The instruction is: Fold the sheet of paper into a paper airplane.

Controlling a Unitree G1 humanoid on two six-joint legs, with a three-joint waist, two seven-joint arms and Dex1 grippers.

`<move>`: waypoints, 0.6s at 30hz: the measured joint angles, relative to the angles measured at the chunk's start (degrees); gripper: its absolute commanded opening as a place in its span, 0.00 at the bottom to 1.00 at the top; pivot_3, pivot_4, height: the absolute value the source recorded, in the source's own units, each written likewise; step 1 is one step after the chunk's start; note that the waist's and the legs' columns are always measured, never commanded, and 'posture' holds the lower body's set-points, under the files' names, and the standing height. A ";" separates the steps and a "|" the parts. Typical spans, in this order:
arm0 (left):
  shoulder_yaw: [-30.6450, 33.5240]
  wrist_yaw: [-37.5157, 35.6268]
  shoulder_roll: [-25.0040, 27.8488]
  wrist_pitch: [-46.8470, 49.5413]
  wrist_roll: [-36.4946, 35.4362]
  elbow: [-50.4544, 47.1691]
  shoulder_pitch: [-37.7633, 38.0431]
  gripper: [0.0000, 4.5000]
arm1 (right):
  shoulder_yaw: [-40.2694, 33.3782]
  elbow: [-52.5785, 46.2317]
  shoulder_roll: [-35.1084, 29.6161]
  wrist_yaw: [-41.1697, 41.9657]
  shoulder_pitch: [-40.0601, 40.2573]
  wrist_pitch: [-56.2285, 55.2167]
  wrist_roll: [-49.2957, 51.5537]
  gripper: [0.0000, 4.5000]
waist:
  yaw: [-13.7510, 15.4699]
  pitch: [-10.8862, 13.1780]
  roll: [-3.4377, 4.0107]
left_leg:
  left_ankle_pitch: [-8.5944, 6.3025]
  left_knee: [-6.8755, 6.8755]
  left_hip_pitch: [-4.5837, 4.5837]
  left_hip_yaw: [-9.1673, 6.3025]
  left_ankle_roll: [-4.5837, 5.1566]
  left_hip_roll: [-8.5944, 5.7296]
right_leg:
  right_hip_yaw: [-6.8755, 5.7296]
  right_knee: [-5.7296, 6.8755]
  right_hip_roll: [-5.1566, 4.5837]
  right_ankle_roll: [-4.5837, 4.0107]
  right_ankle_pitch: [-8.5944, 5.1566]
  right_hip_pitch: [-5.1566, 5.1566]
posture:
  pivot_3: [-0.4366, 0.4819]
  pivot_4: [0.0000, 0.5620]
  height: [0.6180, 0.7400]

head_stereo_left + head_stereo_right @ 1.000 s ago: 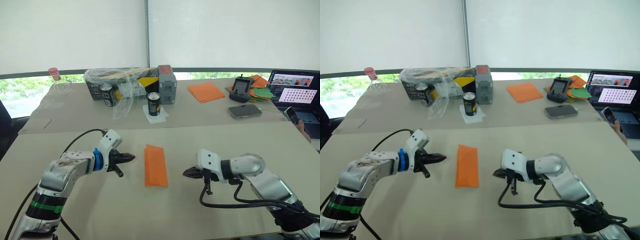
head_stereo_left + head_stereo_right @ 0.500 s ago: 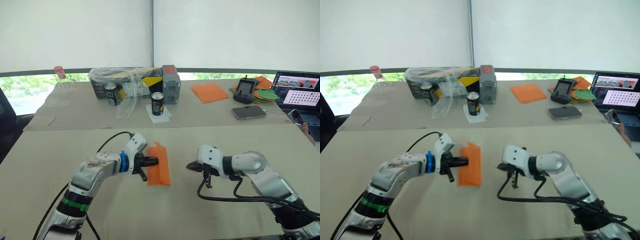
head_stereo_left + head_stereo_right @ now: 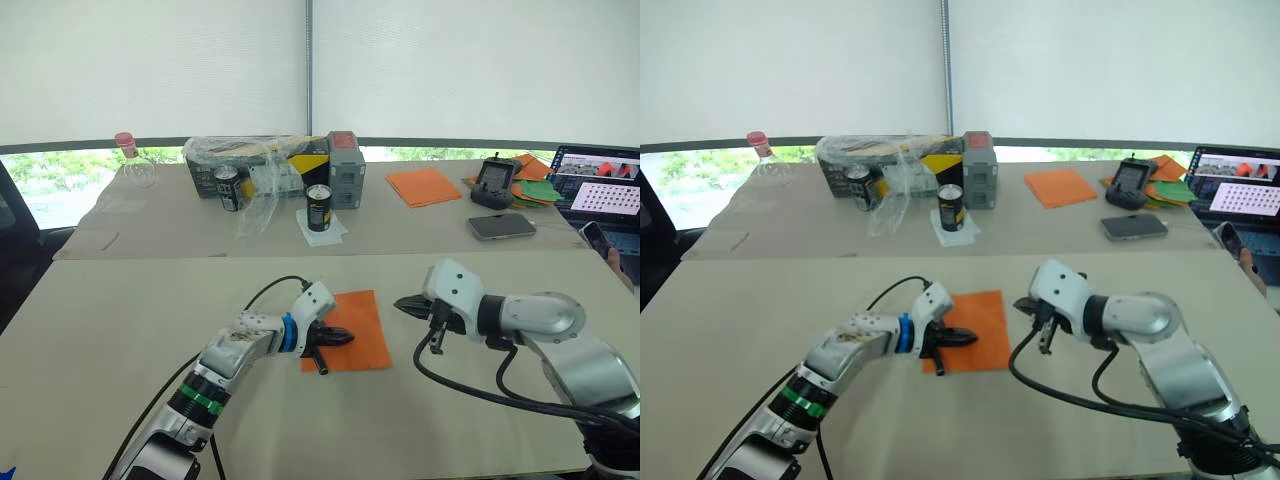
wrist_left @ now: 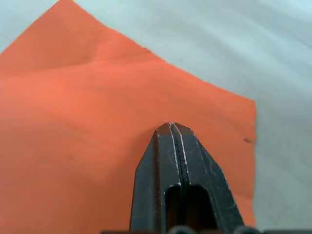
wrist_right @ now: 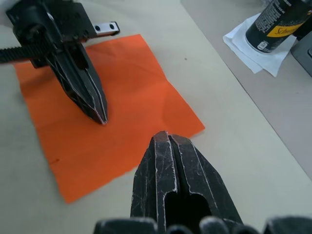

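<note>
On the near counter (image 3: 120,300), head views: sheet of paper (image 3: 357,322) lies flat, opened out, roughly square. Left claw (image 3: 343,337), fingers together, rests over its near-left part; right claw (image 3: 404,304), fingers together, hangs just off its right edge. Left wrist: closed tips above the paper. Right wrist: both claws, paper between, can (image 5: 277,23) beyond

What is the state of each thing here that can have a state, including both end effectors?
sheet of paper: opened out, flat on the table.
left end effector: shut, tip on the sheet.
right end effector: shut, beside the sheet's edge, holding nothing.
black can: upright on a white napkin.
laptop: open, screen on.
</note>
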 measured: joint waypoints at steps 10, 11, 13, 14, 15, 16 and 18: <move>1.05 0.12 1.49 -0.78 0.73 -1.96 2.02 0.00 | 8.88 18.44 4.90 -10.11 -4.90 -6.14 -10.32 0.00 | -0.48 -0.01 -0.01 | 0.24 0.00 0.10 0.07 -0.35 -0.02 | 0.03 0.09 0.04 -0.01 0.01 -0.01 | 0.48 0.27 1.00; 1.40 0.26 1.84 -0.21 0.70 -2.64 2.41 0.00 | 8.31 20.99 6.51 -11.12 -6.47 -6.38 -10.30 0.00 | -0.88 -0.01 -0.01 | 0.30 -0.06 0.12 0.08 -0.46 0.02 | 0.04 0.10 0.08 -0.04 0.03 -0.02 | 0.48 0.27 1.00; 2.04 0.78 2.08 0.47 0.69 -3.87 3.30 0.00 | 5.00 23.67 11.26 -12.07 -8.70 -4.24 -7.19 0.00 | -1.35 -0.01 0.00 | 0.29 -0.09 0.14 0.06 -0.43 0.12 | 0.05 0.16 0.13 -0.05 0.03 -0.01 | 0.48 0.27 1.00; 2.14 1.18 2.05 0.76 0.69 -4.43 3.61 0.00 | 3.65 24.01 13.02 -12.08 -9.45 -2.77 -5.20 0.00 | -1.41 -0.01 0.00 | 0.26 -0.09 0.13 0.04 -0.39 0.13 | 0.04 0.21 0.15 -0.05 0.03 -0.02 | 0.48 0.27 1.00; 2.15 1.51 2.02 1.07 0.69 -4.84 3.77 0.00 | 2.74 24.20 14.23 -11.96 -10.18 -1.27 -3.43 0.06 | -1.44 -0.01 0.00 | 0.21 -0.08 0.13 0.01 -0.30 0.13 | 0.03 0.24 0.15 -0.05 0.03 -0.03 | 0.48 0.27 1.00; 2.12 1.72 1.97 1.22 0.69 -5.09 3.87 0.00 | 2.00 24.16 14.66 -11.69 -10.58 0.23 -2.05 0.14 | -1.46 -0.02 0.00 | 0.12 -0.08 0.12 0.01 -0.15 0.11 | 0.03 0.25 0.13 -0.05 0.03 -0.04 | 0.48 0.27 1.00; 2.24 2.23 1.86 1.25 0.66 -5.52 4.30 0.00 | 0.49 24.14 14.71 -11.13 -10.91 3.63 0.52 0.28 | -1.28 -0.02 0.00 | 0.09 -0.05 0.12 0.01 -0.09 0.06 | 0.02 0.23 0.09 -0.05 0.03 -0.02 | 0.48 0.27 1.00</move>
